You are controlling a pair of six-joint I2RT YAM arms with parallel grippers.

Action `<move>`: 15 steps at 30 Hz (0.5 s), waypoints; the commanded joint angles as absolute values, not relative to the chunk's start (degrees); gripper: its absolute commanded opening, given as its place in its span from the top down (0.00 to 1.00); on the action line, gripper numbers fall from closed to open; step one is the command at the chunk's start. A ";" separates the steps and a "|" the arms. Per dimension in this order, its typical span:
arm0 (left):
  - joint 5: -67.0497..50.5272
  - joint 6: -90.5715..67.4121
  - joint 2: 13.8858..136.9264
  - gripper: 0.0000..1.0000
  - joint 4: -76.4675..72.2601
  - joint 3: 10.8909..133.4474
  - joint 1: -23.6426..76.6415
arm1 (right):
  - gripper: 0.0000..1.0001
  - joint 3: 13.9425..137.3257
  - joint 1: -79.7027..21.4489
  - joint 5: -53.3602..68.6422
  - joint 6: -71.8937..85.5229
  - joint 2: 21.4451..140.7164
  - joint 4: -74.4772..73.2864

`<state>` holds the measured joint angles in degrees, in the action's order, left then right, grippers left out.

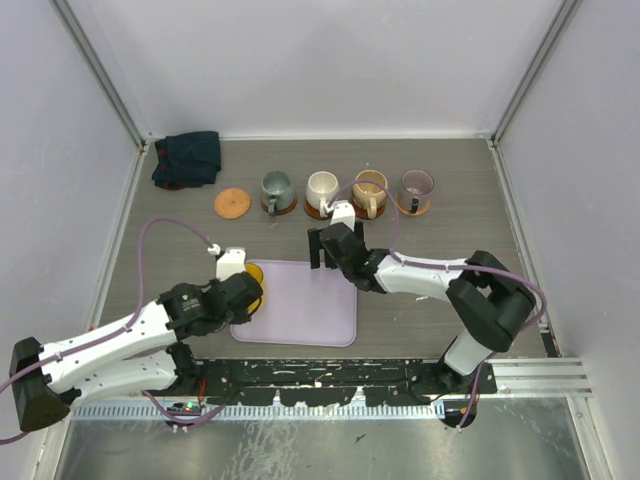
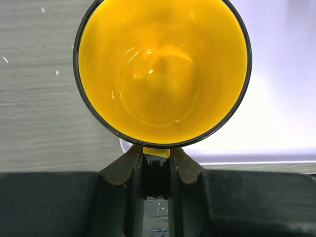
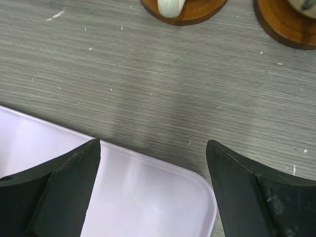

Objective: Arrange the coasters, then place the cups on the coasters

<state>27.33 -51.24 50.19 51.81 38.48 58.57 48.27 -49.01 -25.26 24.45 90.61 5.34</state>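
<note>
So the whole thing comes down to this: the left hand has the yellow cup pinched by its near side, at the left edge of the tray. The one empty coaster sits farther back on the desk, almost straight out from that hand and a touch left. The left arm is clearly the closer one. I'd guess the move is just lift, carry away from the base, and set down. The other four cups already sit on coasters in a row to the right of the empty one.

The right hand is spread wide with nothing in it, hanging over the tray's far edge.

The top view is the only one showing the empty coaster. The left wrist view shows the pinch itself and that the cup is empty inside, but no coaster. The right wrist view just catches the tray corner and two coaster edges.
</note>
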 commanded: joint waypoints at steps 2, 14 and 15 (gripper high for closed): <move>37.31 -47.33 51.36 1.00 49.75 44.67 58.63 | 0.11 52.83 -49.31 -23.93 22.61 94.68 8.81; 46.27 -36.17 50.60 1.00 42.33 47.05 53.44 | 0.18 57.81 -49.33 -22.58 22.98 101.73 10.37; 45.60 -34.60 50.40 1.00 40.92 47.09 51.73 | 0.19 58.29 -49.31 -22.53 22.87 102.22 10.37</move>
